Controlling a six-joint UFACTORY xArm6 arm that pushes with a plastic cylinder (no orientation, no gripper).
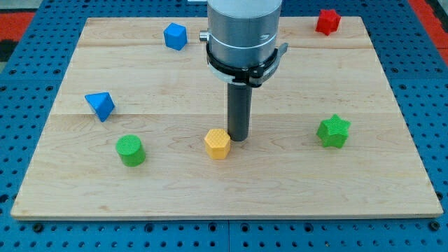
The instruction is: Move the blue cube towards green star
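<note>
The blue cube (175,36) sits near the view's top, left of centre, on the wooden board (224,182). The green star (333,131) lies at the view's right, about mid-height. My tip (239,139) is near the board's middle, just right of and touching or nearly touching a yellow hexagonal block (218,143). The tip is far below and right of the blue cube, and well left of the green star.
A blue pyramid-like block (100,106) lies at the view's left. A green cylinder (130,150) sits at the lower left. A red star-like block (327,22) is at the top right. The arm's grey body (243,35) hangs over the top centre.
</note>
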